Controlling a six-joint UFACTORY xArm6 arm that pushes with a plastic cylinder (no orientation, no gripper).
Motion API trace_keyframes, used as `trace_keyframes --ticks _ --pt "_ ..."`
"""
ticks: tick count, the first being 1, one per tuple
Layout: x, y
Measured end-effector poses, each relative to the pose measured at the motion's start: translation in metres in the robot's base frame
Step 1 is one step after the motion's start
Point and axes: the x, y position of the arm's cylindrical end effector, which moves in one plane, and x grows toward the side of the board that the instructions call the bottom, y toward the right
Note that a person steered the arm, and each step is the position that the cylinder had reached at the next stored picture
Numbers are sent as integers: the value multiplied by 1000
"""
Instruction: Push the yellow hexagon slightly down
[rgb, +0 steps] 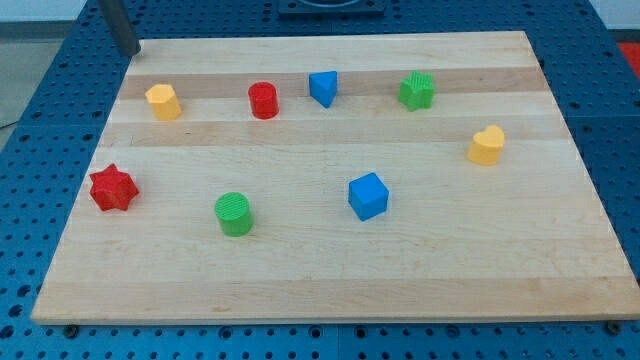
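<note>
The yellow hexagon (163, 101) stands near the board's top left. My tip (130, 52) is at the board's top left corner, above and a little left of the yellow hexagon, well apart from it. A red cylinder (263, 100) stands to the hexagon's right. A red star (112, 188) lies below the hexagon, near the left edge.
A blue triangular block (323, 87) and a green star (417, 90) stand along the top. A yellow heart (487, 145) is at the right. A green cylinder (234, 214) and a blue cube (367, 195) are lower in the middle. The wooden board (330, 290) lies on a blue perforated table.
</note>
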Motion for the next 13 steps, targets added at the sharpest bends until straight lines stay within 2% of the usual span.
trace_keyframes --ticks 2,4,6,8,10,12,13 --pt "-13 0" --pt "1 7" --pt "37 6" --pt "96 6" --pt "129 14" --pt "98 41" --pt "114 77"
